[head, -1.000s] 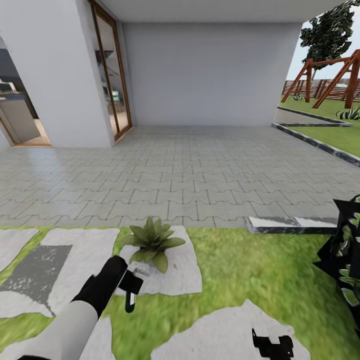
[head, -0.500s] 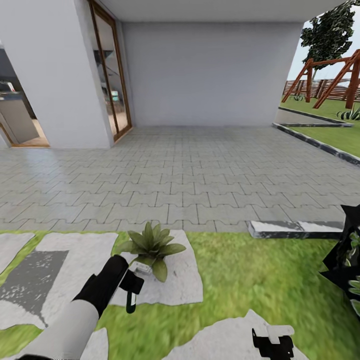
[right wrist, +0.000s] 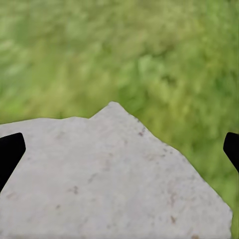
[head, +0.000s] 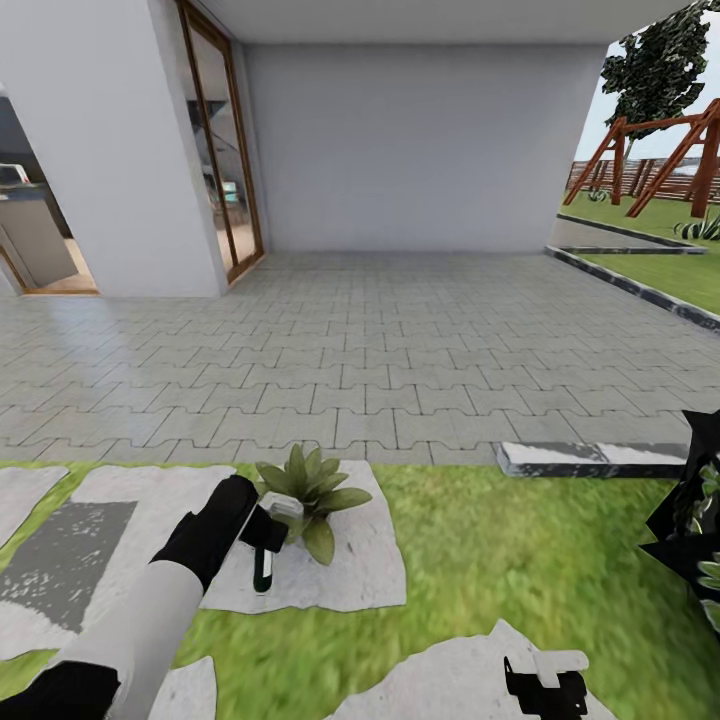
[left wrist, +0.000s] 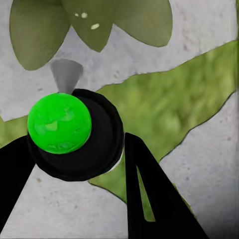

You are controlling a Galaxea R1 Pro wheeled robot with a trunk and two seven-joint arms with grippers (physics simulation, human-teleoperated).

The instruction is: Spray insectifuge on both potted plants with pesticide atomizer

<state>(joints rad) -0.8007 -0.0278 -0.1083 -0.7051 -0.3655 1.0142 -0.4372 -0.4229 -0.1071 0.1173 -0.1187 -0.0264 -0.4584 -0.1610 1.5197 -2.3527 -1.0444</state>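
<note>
My left gripper (head: 262,532), black and two-fingered, is clamped on the pesticide atomizer (head: 265,552), a slim dark green spray bottle with a pale grey-white trigger head; in the head view the bottle hangs body-down below the gripper, its pale head touching the near leaves of the plant. In the left wrist view the black fingers (left wrist: 152,199) flank the bottle's round end, which shows as a bright green disc inside a black ring (left wrist: 74,133), with a grey nozzle cone pointing toward the leaves. Directly ahead of the nozzle stands the potted plant (head: 305,487), a low rosette of pointed green leaves; its pot is hidden under the foliage. Three tiny whitish specks of insectifuge (left wrist: 89,20) dot one leaf in the wrist view. The plant sits on a pale irregular stepping stone (head: 365,560) set in the green lawn (head: 500,560), with further stones beside it to the left. My right gripper (head: 545,690) sits low at the near edge of the head view over another pale stone (right wrist: 114,184); in the right wrist view its black fingertips (right wrist: 10,152) lie at opposite edges of the frame, spread wide with nothing between them. Beyond the lawn lie grey interlocking paving (head: 380,350), a white house wall with a wooden-framed glass door (head: 225,160), and, at far right, a brown wooden swing frame (head: 660,155) and a dark leafy bush (head: 695,520).
</note>
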